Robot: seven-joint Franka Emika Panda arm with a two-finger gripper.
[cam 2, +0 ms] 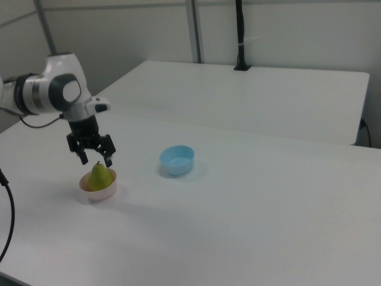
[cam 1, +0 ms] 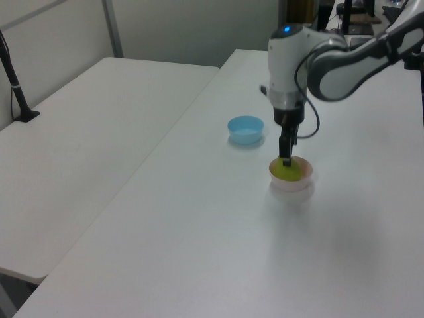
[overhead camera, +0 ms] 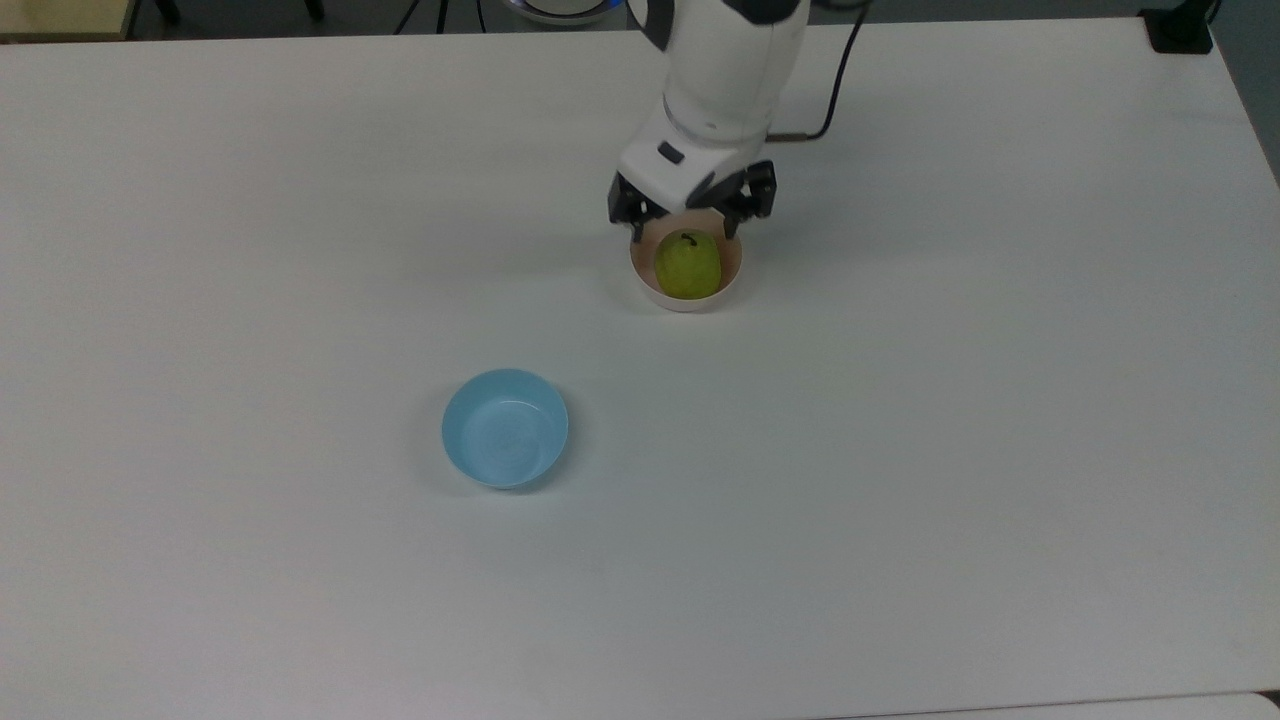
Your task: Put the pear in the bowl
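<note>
Findings at this moment. The pear (overhead camera: 688, 266) stands upright in the pink bowl (overhead camera: 732, 281), stem up, free of my grip. My pincer (overhead camera: 690, 212) hangs just above it with its fingers apart and nothing between them; in the right view the two fingertips sit to either side of the stem, above the fruit and not touching it. I judge the placement done and only the retreat outstanding.

Location. In the top view the bowl with the pear lies at about 12 o'clock from the centre of the counter (overhead camera: 900, 450). The light blue bowl (overhead camera: 505, 428) sits well apart from it, at about 7 o'clock from the pink bowl, and holds nothing.

Risks from here:
- The fingertips hang close over the stem. A sideways move before I rise could catch the stem or the shoulder of the pear and tip it over the rim.
- The bowl looks light and stands loose on the counter. A nudge on its rim could slide it or upset it with the fruit inside.
- The pear stands on its base, tall against a shallow bowl. A jolt could roll it onto its side, though I expect it would stay inside.

Differences between views. The right view shows the pear's full height above the rim and the air between fingertips and fruit. The top view shows the pear centred within the rim, and the dark stem. In the left view my pincer stands in front of the bowl but a broad patch of green shows.
</note>
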